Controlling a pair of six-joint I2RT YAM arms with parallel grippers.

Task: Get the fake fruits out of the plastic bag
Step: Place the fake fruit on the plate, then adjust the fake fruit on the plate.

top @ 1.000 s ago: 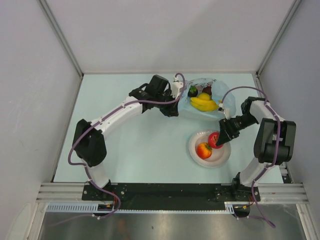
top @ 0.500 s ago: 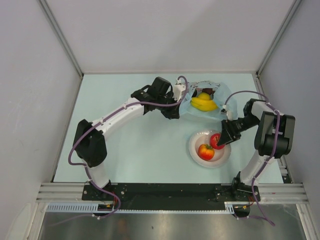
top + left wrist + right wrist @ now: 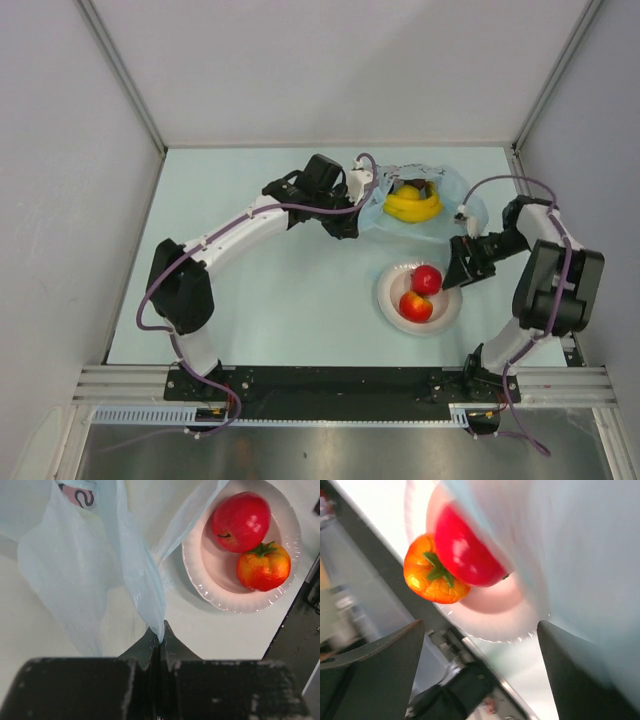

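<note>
Your left end effector (image 3: pixel 159 630) is clamped on a fold of the plastic bag (image 3: pixel 75 575): thin, limp film that will drape and slip, so grip its rim. In its open mouth, far across the counter (image 3: pixel 280 290), lies the yellow banana (image 3: pixel 412 205), glossy, hard, probably light and slick; take it across the middle. Your right end effector (image 3: pixel 462 272) gapes empty beside the plate (image 3: pixel 445 308), where a red fruit (image 3: pixel 427 279) and an orange-red fruit (image 3: pixel 415 306) touch.

Overhead view down on whole table (image 3: pixel 280 300); both close wrist views onto the same plate (image 3: pixel 216 580).
</note>
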